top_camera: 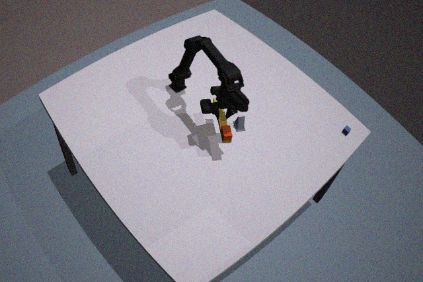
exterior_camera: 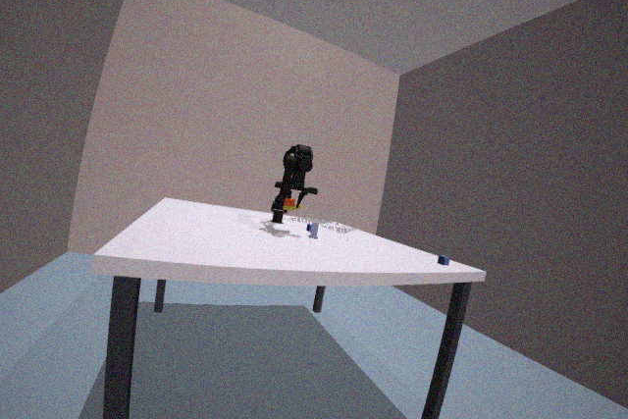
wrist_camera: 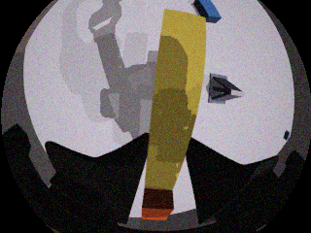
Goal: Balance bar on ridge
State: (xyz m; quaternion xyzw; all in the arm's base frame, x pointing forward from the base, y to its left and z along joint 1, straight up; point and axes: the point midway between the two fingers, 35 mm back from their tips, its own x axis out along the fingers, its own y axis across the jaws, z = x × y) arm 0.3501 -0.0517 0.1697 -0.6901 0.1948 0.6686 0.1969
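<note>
My gripper (top_camera: 223, 114) (exterior_camera: 295, 205) (wrist_camera: 167, 140) is shut on the yellow bar (top_camera: 223, 122) (exterior_camera: 289, 208) (wrist_camera: 193, 49) and holds it above the table. An orange-red block (top_camera: 227, 133) (exterior_camera: 288, 201) (wrist_camera: 156, 214) sits on one end of the bar. The grey ridge (top_camera: 240, 123) (exterior_camera: 314, 231) (wrist_camera: 217, 88) stands on the table, a little to the right of the bar in the top view and the wrist view. The bar and ridge are apart. The fingers hide part of the bar in the top view.
A blue block (exterior_camera: 308, 227) (wrist_camera: 208, 10) lies on the table past the bar's far end in the wrist view; the arm hides it in the top view. A small dark blue cube (top_camera: 346, 131) (exterior_camera: 444, 260) (wrist_camera: 287, 135) lies near the table's right corner.
</note>
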